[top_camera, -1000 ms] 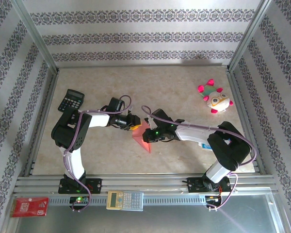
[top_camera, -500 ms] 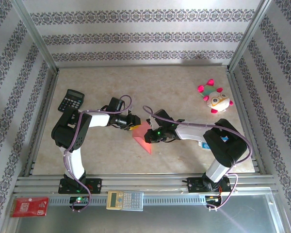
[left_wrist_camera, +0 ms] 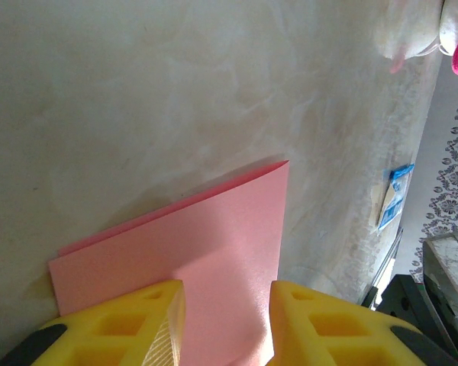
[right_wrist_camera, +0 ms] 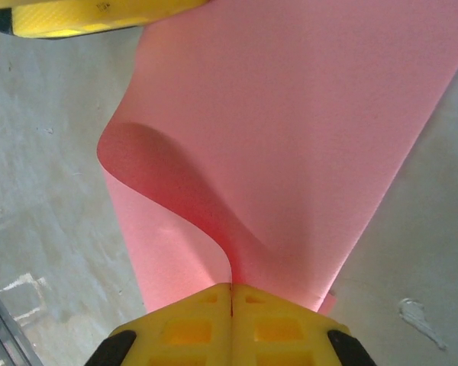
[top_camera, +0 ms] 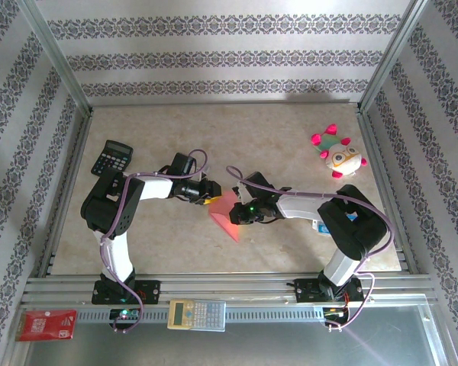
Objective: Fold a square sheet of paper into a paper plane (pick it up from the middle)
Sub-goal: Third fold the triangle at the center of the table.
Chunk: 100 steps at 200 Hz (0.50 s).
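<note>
- Looking down from above, I see the square sheet of paper in the middle of the picture; it lies on the table between the two arms; in the left wrist picture two layers show at its edge, so it looks folded over once.
- Right gripper: it sits at the bottom of its own picture; its fingers are pressed tight together and pinch one edge of the paper; the paper curls up there in a soft hump.
- Left gripper: it sits at the bottom of its picture; its yellow fingers are spread apart, with pink paper showing in the gap; I think they hold the sheet down and do not pinch it.
- What could go wrong: if the right arm pulls too hard, the thin paper could tear or slip out of the pinch; if the sheet slides under the left fingers, the edges will not line up and the fold will be crooked; the hump could get squashed into a crease in the wrong place.
</note>
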Tool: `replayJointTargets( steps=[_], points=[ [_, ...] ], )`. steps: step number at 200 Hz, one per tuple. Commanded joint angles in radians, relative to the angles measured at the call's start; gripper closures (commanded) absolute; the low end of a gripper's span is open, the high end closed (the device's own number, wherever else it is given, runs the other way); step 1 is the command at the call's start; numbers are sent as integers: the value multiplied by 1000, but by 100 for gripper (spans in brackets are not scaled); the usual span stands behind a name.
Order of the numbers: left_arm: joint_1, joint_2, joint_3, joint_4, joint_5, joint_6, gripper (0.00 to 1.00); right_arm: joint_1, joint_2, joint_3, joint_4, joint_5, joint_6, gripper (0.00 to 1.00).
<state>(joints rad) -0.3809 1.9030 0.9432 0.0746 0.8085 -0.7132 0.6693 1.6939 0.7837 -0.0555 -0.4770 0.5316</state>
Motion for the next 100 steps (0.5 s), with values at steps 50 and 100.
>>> replayJointTargets(
  steps=[50, 100],
  points=[
    [-14, 41, -11, -84, -68, 38, 64, -9, 33, -2, 17, -3, -26, 95],
    [-16, 40, -9, -85, -68, 37, 64, -12, 35, -18, 14, 7, -29, 95]
  ],
)
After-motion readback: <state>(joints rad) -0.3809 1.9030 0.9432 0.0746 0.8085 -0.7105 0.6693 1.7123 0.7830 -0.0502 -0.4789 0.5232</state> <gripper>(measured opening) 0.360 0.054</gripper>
